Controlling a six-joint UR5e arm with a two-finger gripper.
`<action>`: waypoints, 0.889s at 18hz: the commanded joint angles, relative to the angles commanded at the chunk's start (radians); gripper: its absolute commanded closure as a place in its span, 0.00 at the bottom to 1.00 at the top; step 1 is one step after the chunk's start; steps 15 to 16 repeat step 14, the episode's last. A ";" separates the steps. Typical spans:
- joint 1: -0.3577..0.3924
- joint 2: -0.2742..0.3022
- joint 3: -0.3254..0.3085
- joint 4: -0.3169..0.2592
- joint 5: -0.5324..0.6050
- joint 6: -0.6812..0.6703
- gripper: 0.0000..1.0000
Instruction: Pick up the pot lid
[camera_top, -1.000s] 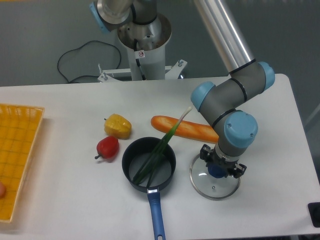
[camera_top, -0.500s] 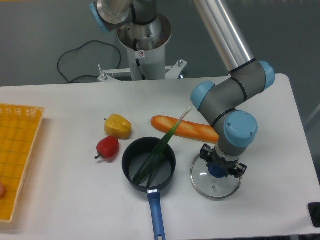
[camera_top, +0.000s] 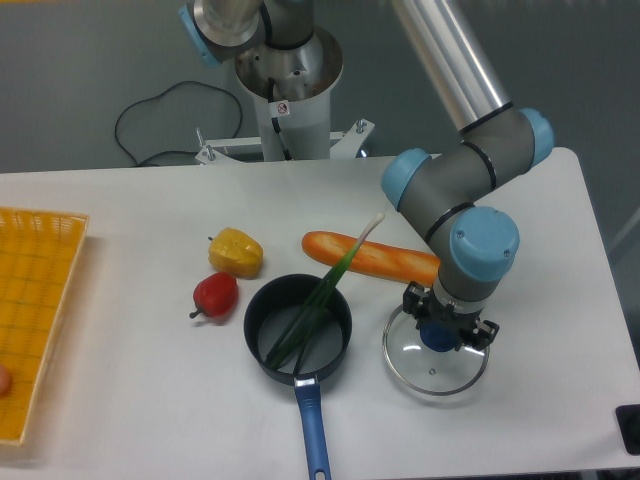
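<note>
My gripper (camera_top: 443, 331) reaches in from the upper right and is shut on the blue knob of the pot lid (camera_top: 432, 378). The lid is round and see-through with a thin metal rim, held roughly level. Its far edge is partly hidden behind the gripper. How far it is above the white table cannot be told exactly.
Left of the lid, a black pan (camera_top: 262, 325) with a blue handle (camera_top: 312, 430) holds a leek (camera_top: 337, 270). An orange baguette-like item (camera_top: 365, 255) lies behind the lid. Farther left are a red pepper (camera_top: 216, 295), a yellow pepper (camera_top: 236, 253) and a yellow crate (camera_top: 40, 225).
The gripper and the lid have moved together, slightly up and to the right in the view. The lid's rim looks a little larger. The other objects have stayed where they were.
</note>
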 joint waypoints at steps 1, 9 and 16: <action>0.002 0.008 0.009 -0.017 0.002 0.002 0.68; 0.017 0.077 0.045 -0.133 0.009 0.051 0.68; 0.017 0.083 0.057 -0.160 0.021 0.054 0.68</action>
